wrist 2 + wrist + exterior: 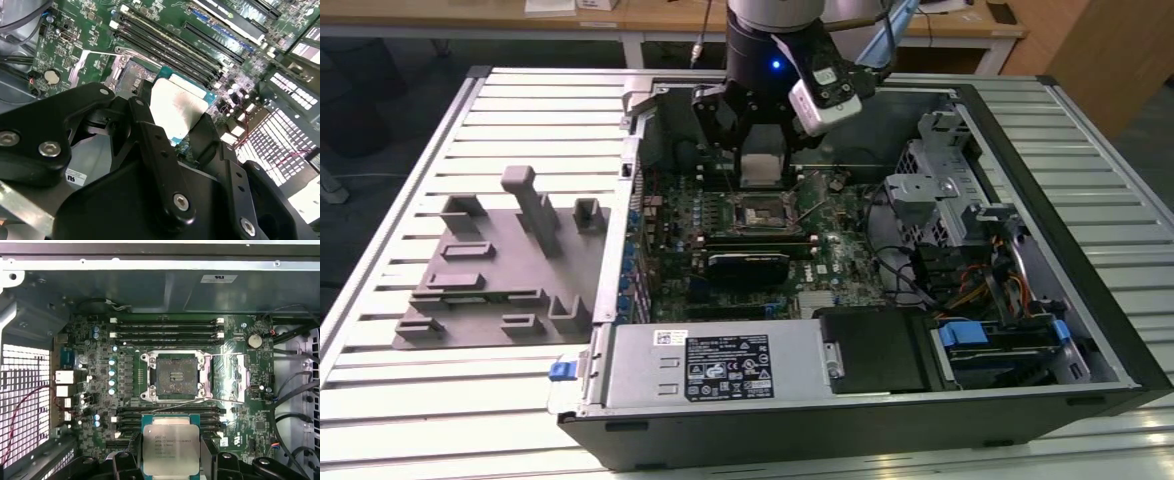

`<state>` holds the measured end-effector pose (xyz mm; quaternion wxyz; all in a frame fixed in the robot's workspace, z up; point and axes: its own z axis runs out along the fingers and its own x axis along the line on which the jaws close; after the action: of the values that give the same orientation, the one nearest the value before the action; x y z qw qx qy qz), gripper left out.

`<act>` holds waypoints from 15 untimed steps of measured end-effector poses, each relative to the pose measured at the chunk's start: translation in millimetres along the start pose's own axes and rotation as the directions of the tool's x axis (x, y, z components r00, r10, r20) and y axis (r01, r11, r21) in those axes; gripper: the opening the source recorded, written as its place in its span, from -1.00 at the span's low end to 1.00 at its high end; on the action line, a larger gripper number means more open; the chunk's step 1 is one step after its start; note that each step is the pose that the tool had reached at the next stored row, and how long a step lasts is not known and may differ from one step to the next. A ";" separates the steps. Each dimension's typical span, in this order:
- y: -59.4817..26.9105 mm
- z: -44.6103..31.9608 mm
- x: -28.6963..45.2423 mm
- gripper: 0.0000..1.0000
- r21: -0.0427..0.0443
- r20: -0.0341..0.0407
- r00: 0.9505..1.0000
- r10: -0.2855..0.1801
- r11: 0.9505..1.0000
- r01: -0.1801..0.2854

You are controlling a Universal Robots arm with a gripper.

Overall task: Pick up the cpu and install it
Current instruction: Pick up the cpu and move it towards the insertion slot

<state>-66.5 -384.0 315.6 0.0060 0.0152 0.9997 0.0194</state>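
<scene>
The cpu [170,446], a flat square chip with a silver-grey top and a green rim, hangs above the motherboard inside the open computer case. My gripper [170,462] is shut on it, one black finger [126,462] on each side. In the second wrist view the cpu [176,107] sits between the fingers [150,135] of the gripper [175,125]. The socket [175,375] lies bare a short way from the chip, its metal bracket [227,377] flipped open beside it. In the exterior view the gripper [761,160] holds the cpu [761,168] just behind the socket [758,213].
Memory slots [165,327] flank the socket. The case walls [634,180] enclose the board. A silver power supply box [720,365] fills the front, and a drive cage [941,190] and cables [961,275] stand at the exterior view's right. A grey fixture plate [494,270] lies on the slatted table.
</scene>
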 end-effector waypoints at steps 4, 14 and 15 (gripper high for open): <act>2.1 4.1 -3.7 0.08 0.000 -0.002 1.000 0.000 1.000 0.000; 10.3 14.1 -10.9 0.08 0.001 -0.006 1.000 0.000 1.000 0.000; 11.4 15.2 -11.3 0.08 0.001 -0.007 1.000 0.000 1.000 0.000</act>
<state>-54.7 -372.4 301.0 0.0028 0.0153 0.9997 0.0187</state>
